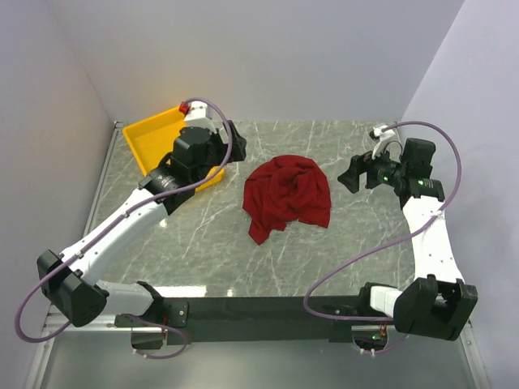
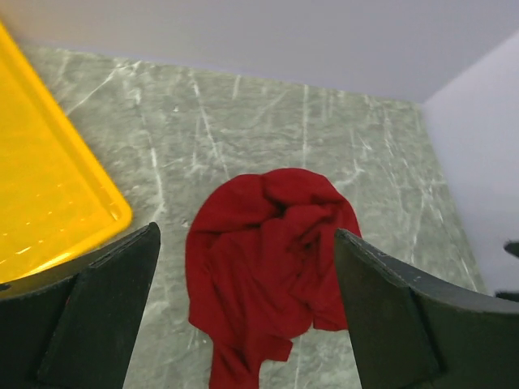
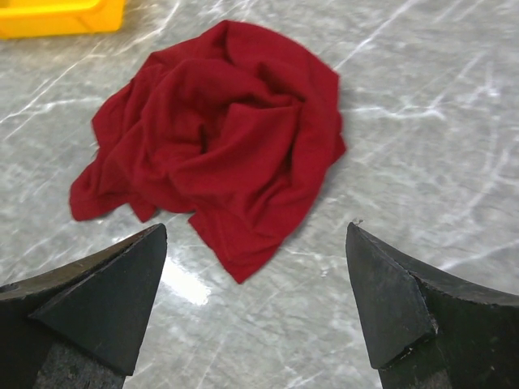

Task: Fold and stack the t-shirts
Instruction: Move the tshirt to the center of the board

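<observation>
shirt: my dark red t-shirt (image 1: pixel 288 198) is lying in a crumpled heap around the middle of the desk (image 1: pixel 203 235), not folded, with one flap trailing off toward 7 o'clock
left tool: my left tool (image 1: pixel 238 143) is off the heap's 10 o'clock, fingers spread wide, nothing in it, clear of the cloth
right tool: my right tool (image 1: pixel 350 177) is at the heap's 3 o'clock, also spread wide and empty, not touching
bin: yellow bin (image 1: pixel 150 138) is in the desk's 10 o'clock corner, right by my left tool

Bright, even overhead light; soft shadows; white glare patch on table (image 3: pixel 183 285); focus sharp.
</observation>
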`<action>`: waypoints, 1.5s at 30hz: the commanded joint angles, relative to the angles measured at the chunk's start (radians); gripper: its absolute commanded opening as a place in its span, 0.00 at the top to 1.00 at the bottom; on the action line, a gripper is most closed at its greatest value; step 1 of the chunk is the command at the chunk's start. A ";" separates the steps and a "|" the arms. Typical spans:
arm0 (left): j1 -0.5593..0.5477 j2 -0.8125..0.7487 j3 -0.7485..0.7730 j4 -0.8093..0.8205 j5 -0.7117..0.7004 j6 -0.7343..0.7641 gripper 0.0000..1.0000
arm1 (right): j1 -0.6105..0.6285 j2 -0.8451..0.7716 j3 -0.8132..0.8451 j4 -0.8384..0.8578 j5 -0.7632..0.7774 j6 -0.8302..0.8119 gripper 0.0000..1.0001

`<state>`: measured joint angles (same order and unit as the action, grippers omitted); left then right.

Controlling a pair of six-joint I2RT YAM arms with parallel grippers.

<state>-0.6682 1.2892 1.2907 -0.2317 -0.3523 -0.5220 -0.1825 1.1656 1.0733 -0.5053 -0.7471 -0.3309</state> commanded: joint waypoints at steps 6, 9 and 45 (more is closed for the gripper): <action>0.105 0.107 0.035 0.015 0.148 -0.116 0.07 | 0.023 0.005 0.031 -0.013 -0.031 -0.002 0.04; 0.125 0.183 0.071 0.003 0.200 -0.131 0.08 | 0.025 0.014 0.033 -0.029 -0.026 -0.014 0.04; 0.278 1.038 0.668 -0.457 -0.114 -0.220 0.85 | 0.037 0.002 -0.026 -0.002 -0.021 0.004 0.05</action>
<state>-0.4133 2.3516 1.9793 -0.6445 -0.4091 -0.7734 -0.1528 1.1931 1.0443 -0.5285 -0.7567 -0.3332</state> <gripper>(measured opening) 0.150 0.948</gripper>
